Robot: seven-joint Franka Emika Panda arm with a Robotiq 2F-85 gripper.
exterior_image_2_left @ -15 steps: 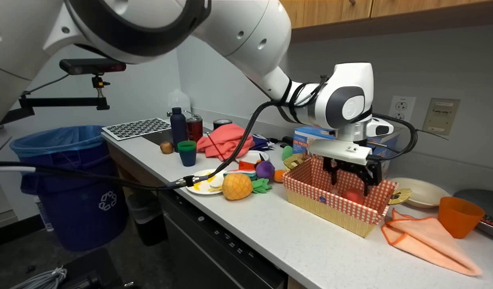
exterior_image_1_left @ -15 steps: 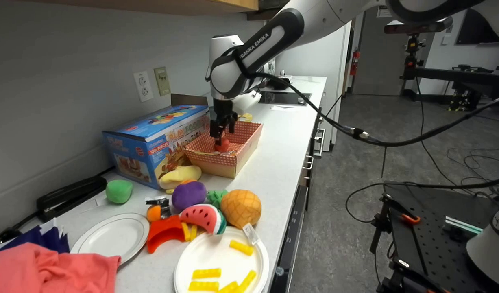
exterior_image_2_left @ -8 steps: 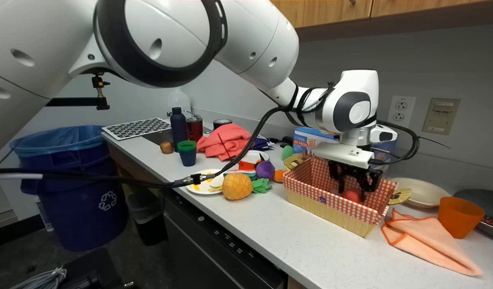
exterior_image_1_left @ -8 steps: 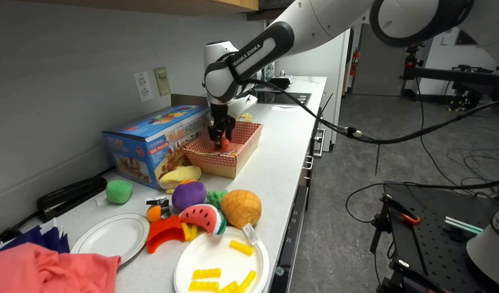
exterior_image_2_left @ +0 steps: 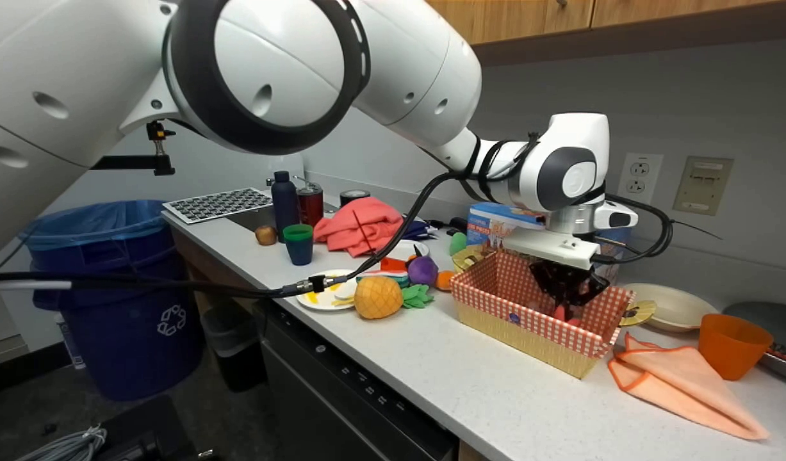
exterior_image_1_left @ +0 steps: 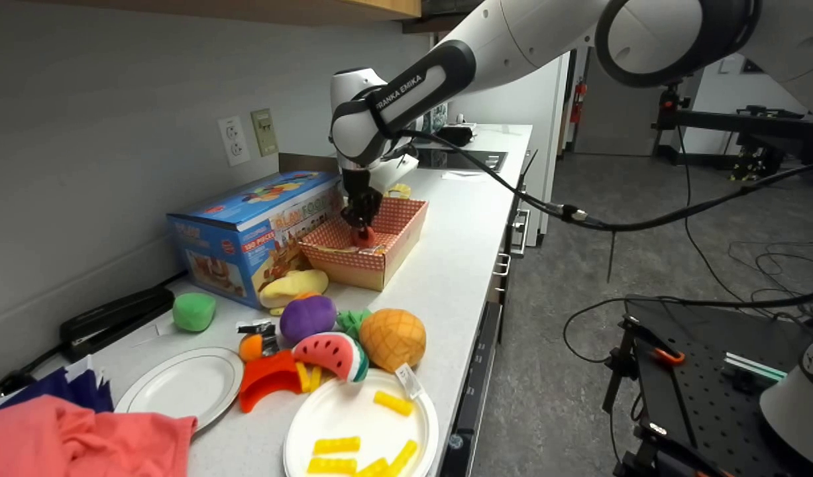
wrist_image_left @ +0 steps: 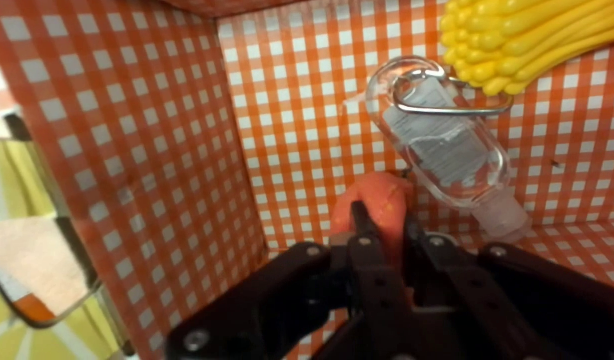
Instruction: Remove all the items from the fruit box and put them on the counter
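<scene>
pincer (wrist_image_left: 386,220): clamped on red toy (wrist_image_left: 371,187), looks squashed, so probably soft | toy: low inside fruit box (exterior_image_2_left: 526,341), not yet on desk (exterior_image_2_left: 431,362) | why: top-down pinch, presumably since box sides block lateral entry | also inside: clear bottle (wrist_image_left: 452,155), yellow toy (wrist_image_left: 527,42)

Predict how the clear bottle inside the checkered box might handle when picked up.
The clear bottle may be slippery: its surface looks smooth and glossy. Its metal clip could swing, as it seems only looped through one end.
</scene>
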